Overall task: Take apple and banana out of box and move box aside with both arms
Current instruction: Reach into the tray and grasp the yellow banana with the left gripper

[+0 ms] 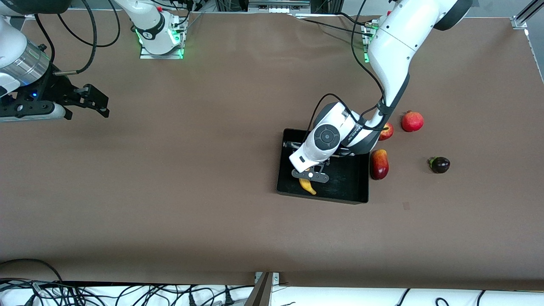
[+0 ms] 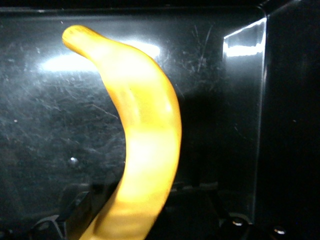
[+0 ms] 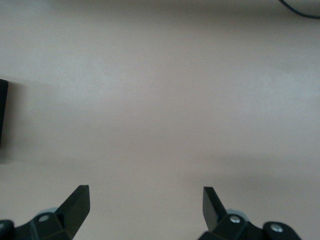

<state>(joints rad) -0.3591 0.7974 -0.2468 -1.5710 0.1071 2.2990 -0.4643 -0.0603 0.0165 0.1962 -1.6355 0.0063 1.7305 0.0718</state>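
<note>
Left gripper [image 1: 310, 175], jaws spread, straddles the banana [image 1: 307, 185] in the box [image 1: 340, 191]; a skewed pinch could roll it; apple [image 1: 386, 131] already out; right gripper [image 1: 87, 101] released, waiting.

A robotics laboratory: two white jointed robot arms [image 1: 391, 46] are bolted on metal base plates lit by green indicator lights [image 1: 161, 53] along the edge of a wide table covered in plain brown sheeting [image 1: 191, 178]. Loose black cables [image 1: 85, 293] trail along the white edge below it, and aluminium framing [image 1: 525, 17] stands at one corner.
</note>
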